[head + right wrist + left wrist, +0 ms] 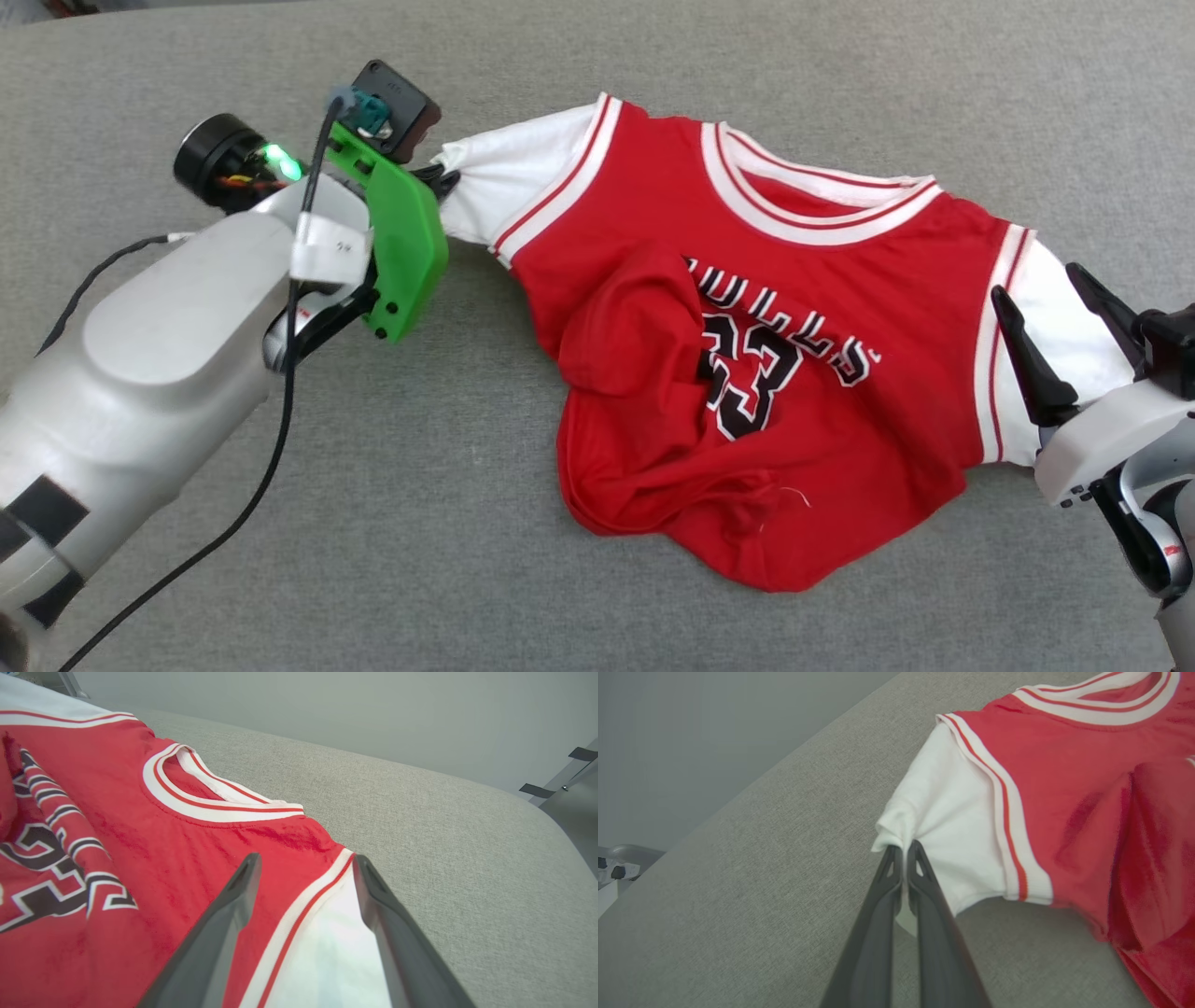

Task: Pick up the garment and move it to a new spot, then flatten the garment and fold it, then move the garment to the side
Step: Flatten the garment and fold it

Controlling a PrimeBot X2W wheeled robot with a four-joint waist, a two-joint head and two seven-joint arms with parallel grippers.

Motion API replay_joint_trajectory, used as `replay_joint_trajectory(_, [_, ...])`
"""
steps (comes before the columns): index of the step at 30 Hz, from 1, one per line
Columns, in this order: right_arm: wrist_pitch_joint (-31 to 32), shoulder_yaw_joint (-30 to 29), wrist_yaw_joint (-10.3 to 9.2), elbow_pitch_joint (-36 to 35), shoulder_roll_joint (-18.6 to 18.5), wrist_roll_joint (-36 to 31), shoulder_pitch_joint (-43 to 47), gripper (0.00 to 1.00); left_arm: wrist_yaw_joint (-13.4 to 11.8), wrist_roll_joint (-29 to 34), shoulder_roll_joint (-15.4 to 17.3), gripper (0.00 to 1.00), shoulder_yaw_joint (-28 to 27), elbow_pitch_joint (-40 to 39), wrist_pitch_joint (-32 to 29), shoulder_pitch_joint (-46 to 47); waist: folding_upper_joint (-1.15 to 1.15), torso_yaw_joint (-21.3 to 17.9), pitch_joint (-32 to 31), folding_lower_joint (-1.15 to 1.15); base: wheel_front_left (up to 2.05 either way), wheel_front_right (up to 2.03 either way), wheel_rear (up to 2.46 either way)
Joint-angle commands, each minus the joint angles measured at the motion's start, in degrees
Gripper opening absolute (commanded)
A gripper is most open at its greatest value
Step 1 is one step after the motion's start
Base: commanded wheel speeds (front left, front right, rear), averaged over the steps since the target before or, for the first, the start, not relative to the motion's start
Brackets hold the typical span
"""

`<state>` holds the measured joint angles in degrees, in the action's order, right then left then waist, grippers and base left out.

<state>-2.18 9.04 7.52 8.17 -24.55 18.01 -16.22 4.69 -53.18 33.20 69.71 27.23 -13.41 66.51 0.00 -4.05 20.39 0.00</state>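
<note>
Red jersey-style T-shirt [822,308] with white short sleeves and black chest lettering: lies face up on grey woven fabric surface [373,513], lower front bunched over part of the lettering | left gripper [906,851]: pinching the edge of one white sleeve | right gripper [307,861]: spread wide, fingers straddling the other sleeve's striped seam

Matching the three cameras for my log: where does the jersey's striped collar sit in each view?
Head view: collar upper centre-right, opening toward the top.
Left wrist view: collar in the top right corner, partly cut off.
Right wrist view: collar left of centre, above the open right gripper.
Shared landmark: the grey fabric surface under the garment.
</note>
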Motion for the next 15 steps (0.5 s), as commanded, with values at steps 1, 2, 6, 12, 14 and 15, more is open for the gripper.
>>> replay_joint_trajectory(1, [0.2,-0.4,-0.03,-0.2,0.1,0.0,1.1,1.00,-1.6,0.1,1.8,0.00,-0.5,-1.5,1.0,-1.7,0.00,3.2,-3.3,0.00,0.00,0.00,0.00])
replay_joint_trajectory(2, [0.4,-0.6,-0.03,-0.3,0.1,-0.1,1.6,1.00,-2.8,0.0,3.2,0.00,-0.9,-3.1,1.7,-2.7,0.00,3.5,-3.6,0.00,0.00,0.00,0.00])
replay_joint_trajectory(6, [0.9,-1.6,-0.03,-0.8,0.5,-0.2,3.2,1.00,-7.3,-0.3,8.5,0.00,-1.9,-9.0,3.4,-6.5,0.00,4.2,-4.3,0.00,0.00,0.00,0.00])
replay_joint_trajectory(12, [1.8,-3.1,-0.03,-1.4,0.9,-0.5,5.2,1.00,-13.4,-4.3,13.0,0.00,-2.6,-17.1,6.1,-16.2,0.00,4.8,-4.7,0.00,0.00,0.00,0.00])
replay_joint_trajectory(14, [2.1,-3.1,-0.03,-1.6,1.0,-0.5,5.4,1.00,-14.7,-4.9,13.1,0.00,-2.1,-17.9,6.8,-18.7,0.00,4.7,-4.6,0.00,0.00,0.00,0.00])
replay_joint_trajectory(15, [2.4,-3.2,-0.03,-1.6,1.0,-0.5,5.4,1.00,-15.3,-5.6,12.8,0.00,-1.8,-18.2,7.3,-20.6,0.00,4.5,-4.5,0.00,0.00,0.00,0.00])
